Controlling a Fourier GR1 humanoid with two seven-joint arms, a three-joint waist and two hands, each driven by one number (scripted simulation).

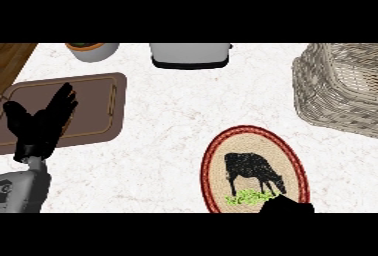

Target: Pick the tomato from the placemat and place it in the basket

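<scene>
The marble counter (162, 140) takes up nearly everything here, pale with faint veining, and I'll place the rest by the oval placemat (255, 170) lying toward its lower right.

Up and to the right of the placemat sits the wicker basket (336, 87), a big woven thing running off the right edge, well apart from the mat. Far to the left of the placemat lies a brown cutting board (92, 107) with rounded corners and a thin groove round its border.

The placemat itself has a red braided rim and a tan centre bearing a black cow over a patch of green grass. I can't see the tomato anywhere on it; if it is there, it is hidden.

Above and to the left of the placemat, at the counter's far edge, stands a grey toaster (190, 54), cut off by the view. Left of that, a white pot (94, 50) with an orange inner rim.

The left hand (40, 125) shows over the cutting board's left part, well to the left of the placemat, fingers straight and spread, pointing up, holding nothing. The right hand (286, 206) is only a black scrap at the placemat's lower edge, over the grass; whether its fingers are apart or curled I cannot tell.
</scene>
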